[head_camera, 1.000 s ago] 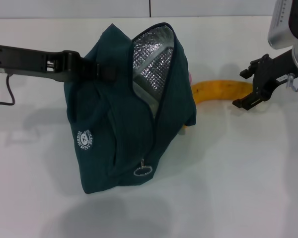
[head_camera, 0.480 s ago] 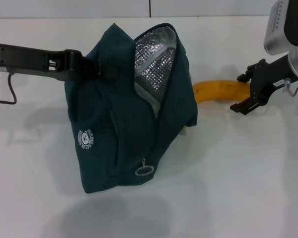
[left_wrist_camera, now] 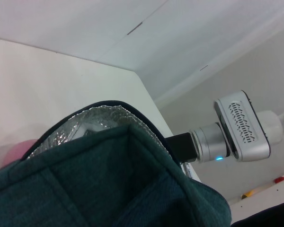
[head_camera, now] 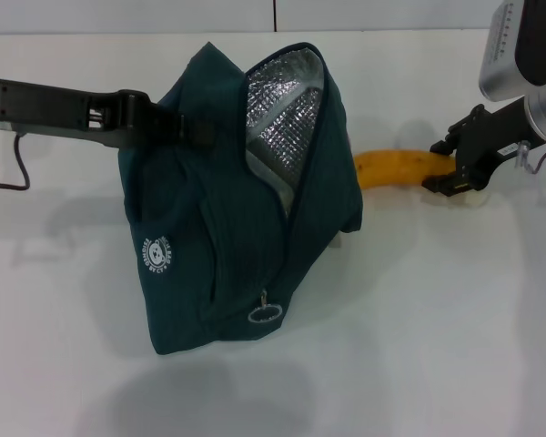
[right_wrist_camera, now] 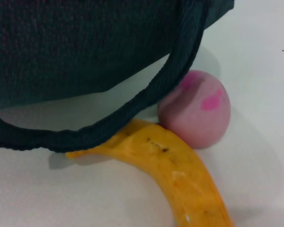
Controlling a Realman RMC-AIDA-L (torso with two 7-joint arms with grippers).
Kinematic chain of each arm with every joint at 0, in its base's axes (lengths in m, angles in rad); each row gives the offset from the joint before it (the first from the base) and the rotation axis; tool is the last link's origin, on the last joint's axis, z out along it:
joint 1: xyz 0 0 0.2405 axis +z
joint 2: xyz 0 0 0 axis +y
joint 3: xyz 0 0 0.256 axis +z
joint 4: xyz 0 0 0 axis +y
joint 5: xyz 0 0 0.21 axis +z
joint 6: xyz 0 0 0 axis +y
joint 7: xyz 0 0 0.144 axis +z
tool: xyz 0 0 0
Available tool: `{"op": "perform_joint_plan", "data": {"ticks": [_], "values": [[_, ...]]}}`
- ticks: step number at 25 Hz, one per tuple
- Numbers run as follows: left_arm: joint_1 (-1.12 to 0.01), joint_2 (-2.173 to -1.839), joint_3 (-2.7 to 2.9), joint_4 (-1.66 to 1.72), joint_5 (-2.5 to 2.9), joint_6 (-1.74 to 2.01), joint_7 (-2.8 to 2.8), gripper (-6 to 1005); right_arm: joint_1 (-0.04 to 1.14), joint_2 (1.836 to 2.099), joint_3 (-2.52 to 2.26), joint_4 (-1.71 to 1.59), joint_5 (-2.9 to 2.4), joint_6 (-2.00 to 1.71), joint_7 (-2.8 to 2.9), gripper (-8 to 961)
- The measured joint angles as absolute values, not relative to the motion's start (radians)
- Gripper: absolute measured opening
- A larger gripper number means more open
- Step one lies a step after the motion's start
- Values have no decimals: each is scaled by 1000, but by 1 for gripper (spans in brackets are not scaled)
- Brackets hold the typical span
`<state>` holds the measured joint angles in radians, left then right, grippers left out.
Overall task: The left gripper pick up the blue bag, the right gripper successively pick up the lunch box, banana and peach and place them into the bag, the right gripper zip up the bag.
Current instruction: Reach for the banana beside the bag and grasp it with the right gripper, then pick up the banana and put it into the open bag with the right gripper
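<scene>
Evidently the bag [head_camera: 237, 200] is held lifted, mouth agape, by the left gripper [head_camera: 168, 127], fingers clamped on it, so that the banana [head_camera: 402, 167], straddled by the right gripper's [head_camera: 450, 168] parted fingers, can be loaded.

White table [head_camera: 455, 319]: banana [head_camera: 396, 167], peach [right_wrist_camera: 195, 109]

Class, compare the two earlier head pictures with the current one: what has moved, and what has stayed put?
The right gripper has come down and in toward the banana, its fingers now around the banana's near end on the table. The left gripper still holds the blue bag up, open, in the same place. The banana has not shifted.
</scene>
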<state>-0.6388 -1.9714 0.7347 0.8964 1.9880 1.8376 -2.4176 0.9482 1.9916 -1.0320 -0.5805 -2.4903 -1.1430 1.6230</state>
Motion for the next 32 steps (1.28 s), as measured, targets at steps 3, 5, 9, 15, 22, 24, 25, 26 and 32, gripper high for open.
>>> {"op": "perform_joint_plan", "data": {"ticks": [3,5,9,15,22,24,25,26,32], "values": [[-640,-1970,735,897,1988,1838,-2418,54,948,1991,-1032,-581,-2491,-1143,1623,622],[-640,-1969,735,897,1988,1837,-2418,54,949,1991,-1032,-581,-2491,-1143,1622,579],[-640,-1967,734,897,1987,1836,-2418,54,949,1987,-1032,-587,-2491,-1147,1622,450],[-635,-1964,728,896,1985,1836,-2418,55,922,1987,-1029,-681,-2492,-1225,1628,418],[-633,-1962,726,896,1977,1837,-2419,56,820,1979,-1033,-894,-2521,-1365,1716,419],[-631,-1960,726,895,1972,1837,-2420,57,781,1979,-1031,-966,-2538,-1388,1742,419],[-631,-1960,726,894,1970,1837,-2420,57,763,1980,-1029,-995,-2544,-1397,1755,419],[-631,-1959,726,894,1969,1837,-2420,57,747,1979,-1026,-1018,-2546,-1403,1769,419],[-622,-1957,725,890,1967,1838,-2419,58,696,1970,-892,-1104,-2547,-1444,1805,418]]}}
